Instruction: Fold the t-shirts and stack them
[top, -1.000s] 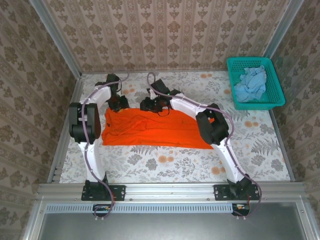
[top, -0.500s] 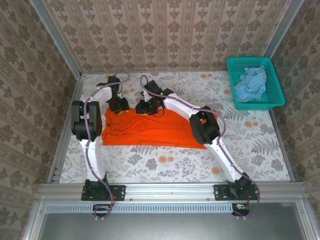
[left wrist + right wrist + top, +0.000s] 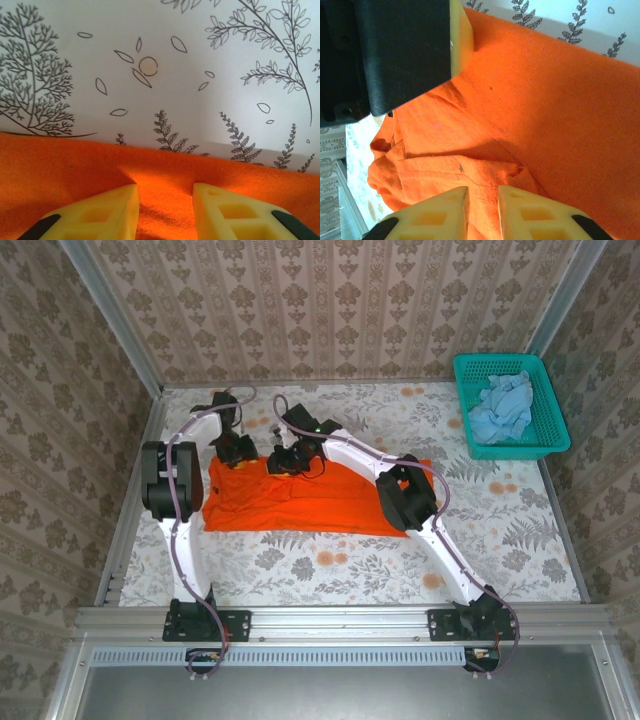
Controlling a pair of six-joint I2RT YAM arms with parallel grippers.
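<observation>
Nearest, the orange t-shirt (image 3: 300, 502) lies spread flat across the middle of the patterned table (image 3: 330, 565), its long side running left to right. Toward its far left edge, the right gripper (image 3: 482, 192) has its fingers almost together over a small ridge of cloth; whether they pinch it I cannot tell. Just left of it, the left gripper (image 3: 165, 192) rests on the far hem, fingers partly apart. Far right, the pale blue t-shirt (image 3: 503, 405) sits crumpled in the teal basket (image 3: 545, 430).
</observation>
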